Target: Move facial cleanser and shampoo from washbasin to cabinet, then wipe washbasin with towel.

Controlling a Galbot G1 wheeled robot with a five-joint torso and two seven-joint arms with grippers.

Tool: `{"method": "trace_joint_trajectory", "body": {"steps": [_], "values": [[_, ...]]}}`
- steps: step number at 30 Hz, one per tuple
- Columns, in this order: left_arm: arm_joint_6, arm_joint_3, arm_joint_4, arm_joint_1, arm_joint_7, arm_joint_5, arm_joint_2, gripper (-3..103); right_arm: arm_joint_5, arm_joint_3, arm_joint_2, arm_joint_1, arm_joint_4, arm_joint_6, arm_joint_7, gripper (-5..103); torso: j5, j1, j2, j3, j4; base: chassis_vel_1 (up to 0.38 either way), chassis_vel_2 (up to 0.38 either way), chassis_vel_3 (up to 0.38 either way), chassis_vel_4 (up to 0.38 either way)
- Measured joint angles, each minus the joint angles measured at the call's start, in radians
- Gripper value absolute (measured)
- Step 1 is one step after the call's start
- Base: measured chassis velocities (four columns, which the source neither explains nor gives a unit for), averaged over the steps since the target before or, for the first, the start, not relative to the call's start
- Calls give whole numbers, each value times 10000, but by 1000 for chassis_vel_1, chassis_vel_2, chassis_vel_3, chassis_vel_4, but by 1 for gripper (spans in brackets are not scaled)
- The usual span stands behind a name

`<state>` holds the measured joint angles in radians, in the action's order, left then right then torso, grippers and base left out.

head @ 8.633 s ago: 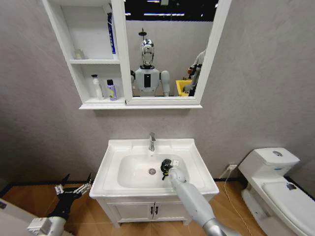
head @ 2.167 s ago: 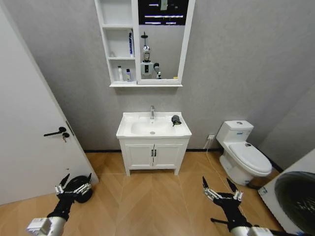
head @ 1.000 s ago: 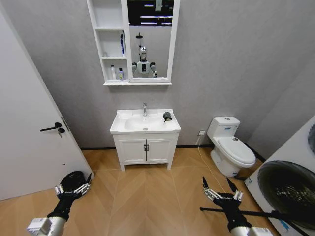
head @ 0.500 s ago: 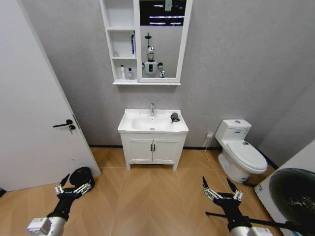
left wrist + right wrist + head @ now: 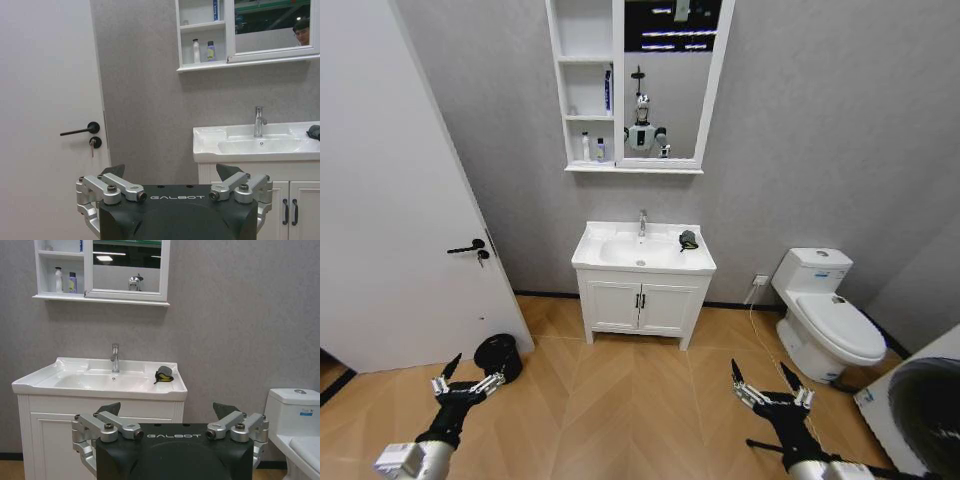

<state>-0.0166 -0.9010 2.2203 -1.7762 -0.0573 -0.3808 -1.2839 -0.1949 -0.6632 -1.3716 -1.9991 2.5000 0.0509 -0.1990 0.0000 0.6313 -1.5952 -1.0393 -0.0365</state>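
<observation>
2 grippers, left point(image 5: 466, 380) and right point(image 5: 771, 389), jaws wide | towel point(image 5: 163, 373) on washbasin point(image 5: 60, 382) rim | head view adds door point(image 5: 390, 200)

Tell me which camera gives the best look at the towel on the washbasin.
The right wrist view: the towel sits whole and unobstructed on the washbasin rim, beside the bowl. The head view shows it as a small dark bundle far off. The left wrist view catches just a cut-off sliver at the frame edge.
</observation>
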Motion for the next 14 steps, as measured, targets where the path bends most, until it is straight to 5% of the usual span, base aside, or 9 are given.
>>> {"method": "trace_joint_trajectory", "body": {"steps": [14], "values": [[0,0,0,0,0,0,0,100,0,0,0,0,0,0,0,100,0,0,0,0,-1,0,0,0,0]]}}
